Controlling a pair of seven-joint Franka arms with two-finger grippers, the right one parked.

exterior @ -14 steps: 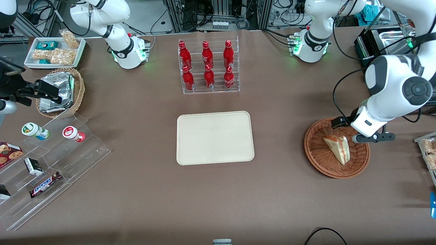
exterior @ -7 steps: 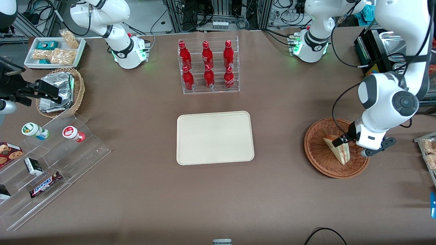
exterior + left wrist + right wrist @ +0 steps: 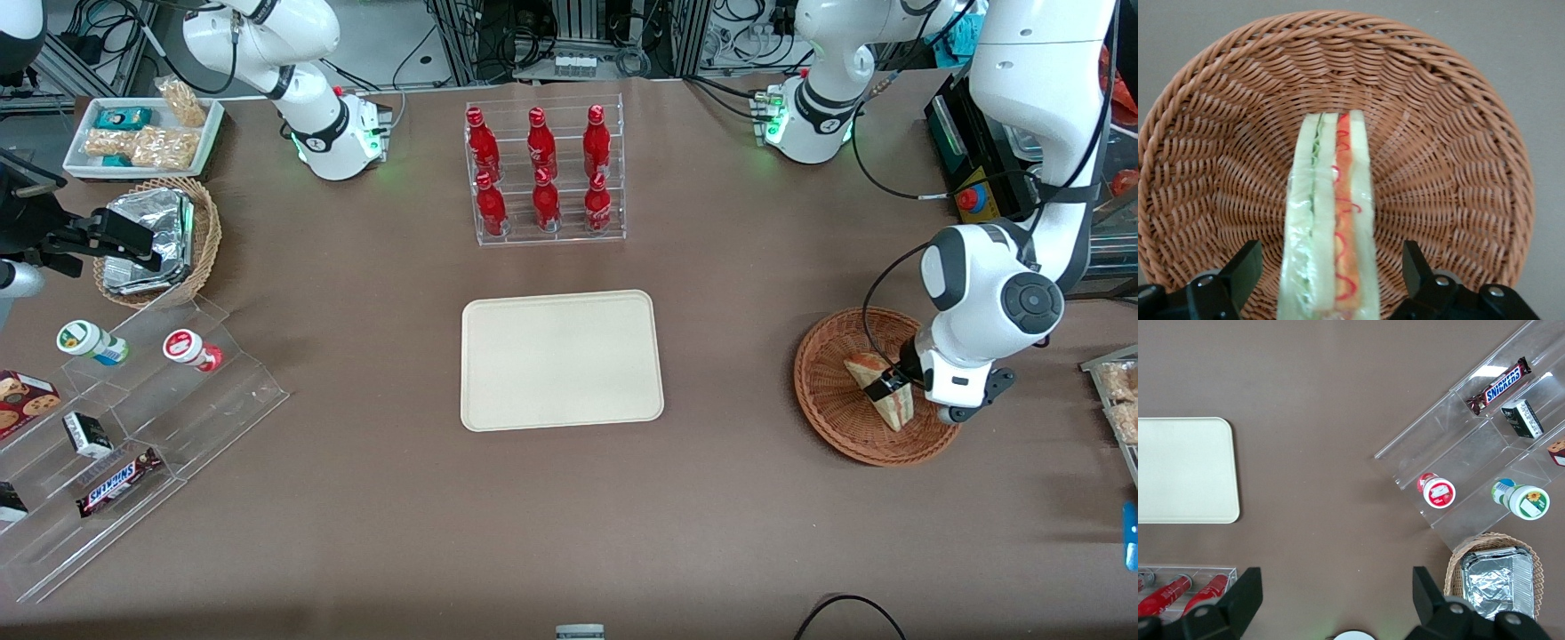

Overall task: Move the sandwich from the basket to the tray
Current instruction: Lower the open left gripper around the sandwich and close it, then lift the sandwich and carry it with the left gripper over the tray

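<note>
A: Front view first — the working arm's gripper (image 3: 892, 382) hangs low over the basket (image 3: 831, 418), right at the sandwich (image 3: 889, 400). The sandwich lies in the basket, about in the middle.

B: And the tray (image 3: 561, 359)?

A: Well apart from the basket, toward the parked arm's end, nothing on it. So the carry has not begun; this looks like the grasp step.

B: Wrist view of the working arm?

A: That settles the jaws. The gripper (image 3: 1328, 283) is spread wide, one fingertip (image 3: 1245, 267) on each side of the sandwich (image 3: 1331, 220), neither touching it — wicker of the basket (image 3: 1458, 147) shows in both gaps. The wedge stands on edge in the basket, filling layers facing the camera, bread faces toward the fingers.

B: Why straddle it that way?

A: Likely so the pads close on the flat bread faces rather than crush the filling edge.

B: Parked arm's wrist view?

A: The tray (image 3: 1185, 470), among other things — the basket is out of view.
</note>
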